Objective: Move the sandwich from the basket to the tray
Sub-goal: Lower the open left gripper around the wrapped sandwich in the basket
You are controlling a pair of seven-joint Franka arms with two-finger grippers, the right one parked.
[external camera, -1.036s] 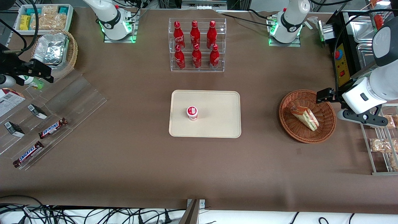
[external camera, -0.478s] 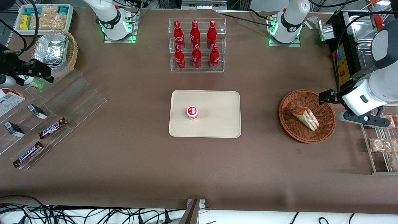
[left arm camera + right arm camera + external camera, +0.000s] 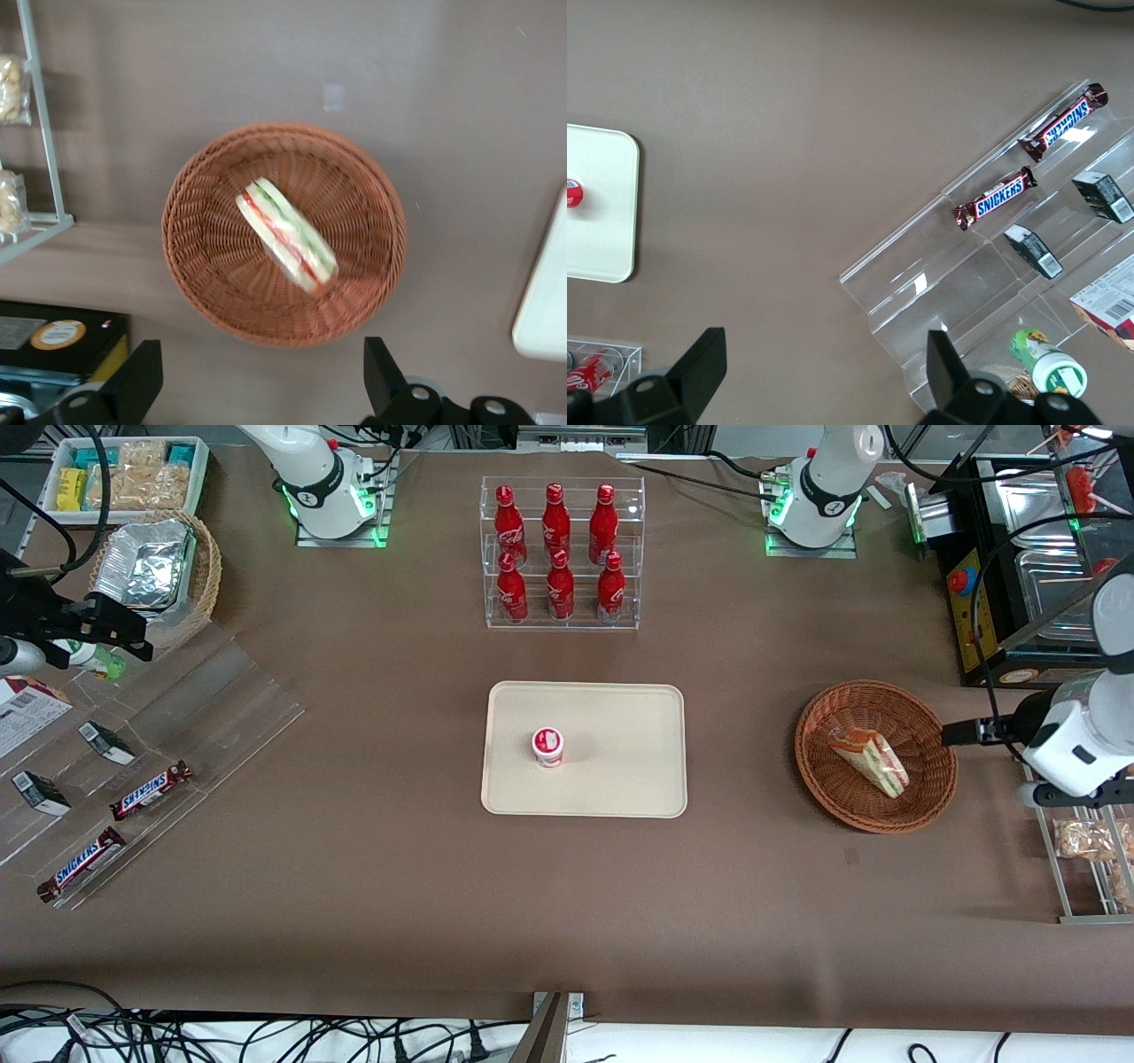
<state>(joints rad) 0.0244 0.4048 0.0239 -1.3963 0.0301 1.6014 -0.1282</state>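
The sandwich (image 3: 868,759) (image 3: 285,234), a wrapped wedge with green and red layers, lies in the round reddish-brown basket (image 3: 819,779) (image 3: 204,292). My gripper (image 3: 964,732) (image 3: 261,385) hovers just outside the basket's rim, toward the working arm's end of the table. It is open, its two black fingers spread wide with only bare table between them. The cream tray (image 3: 620,726) (image 3: 542,310) lies at the table's middle, with a small red-and-white cup (image 3: 547,746) standing on it.
A clear rack of red bottles (image 3: 561,553) stands farther from the camera than the tray. A metal rack of bagged snacks (image 3: 1085,841) and a black appliance (image 3: 1001,602) flank the arm. Snickers bars (image 3: 151,788), a foil-filled tan basket (image 3: 159,571) and a white bin (image 3: 124,478) lie toward the parked arm's end.
My gripper has drawn back from above the basket's rim toward the working arm's end and slightly nearer the camera. The sandwich has not moved.
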